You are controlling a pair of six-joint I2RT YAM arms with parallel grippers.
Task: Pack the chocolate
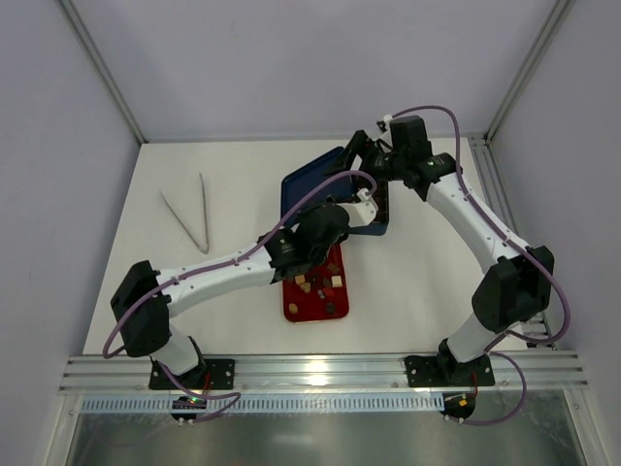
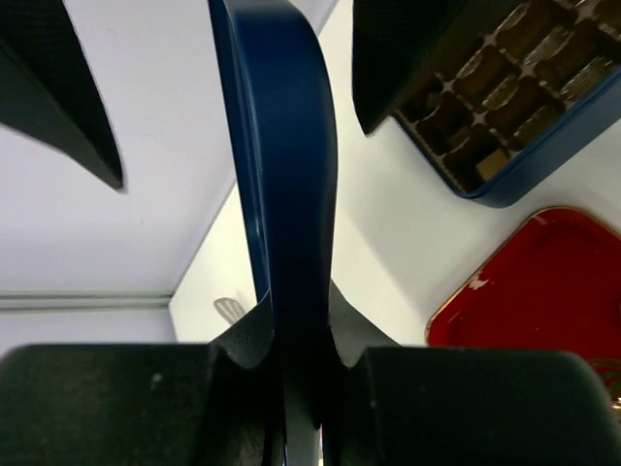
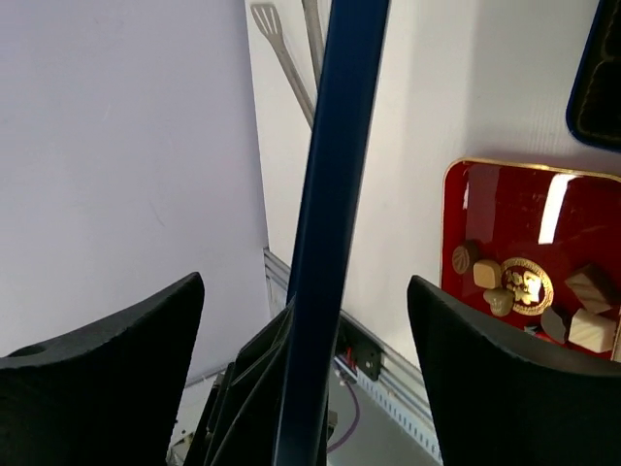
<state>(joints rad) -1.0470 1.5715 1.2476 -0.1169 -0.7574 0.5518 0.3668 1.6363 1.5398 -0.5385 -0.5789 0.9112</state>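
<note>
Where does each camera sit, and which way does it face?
Top external: above, behind the bases, looking down on the table; left arm and right arm show.
Left wrist: on the left arm, looking along the left end effector, shut on the blue lid.
Right wrist: on the right arm, looking past the open right end effector.
Shared: both wrist views show lid and red tray.

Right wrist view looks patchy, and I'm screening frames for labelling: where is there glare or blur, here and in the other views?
Right wrist view: a white glare streak on the red tray; the blue lid, close to the lens, is soft. Left wrist view: that lid fills the middle, blurred, while the box behind looks sharper. Top view: even light, faint shadows.
</note>
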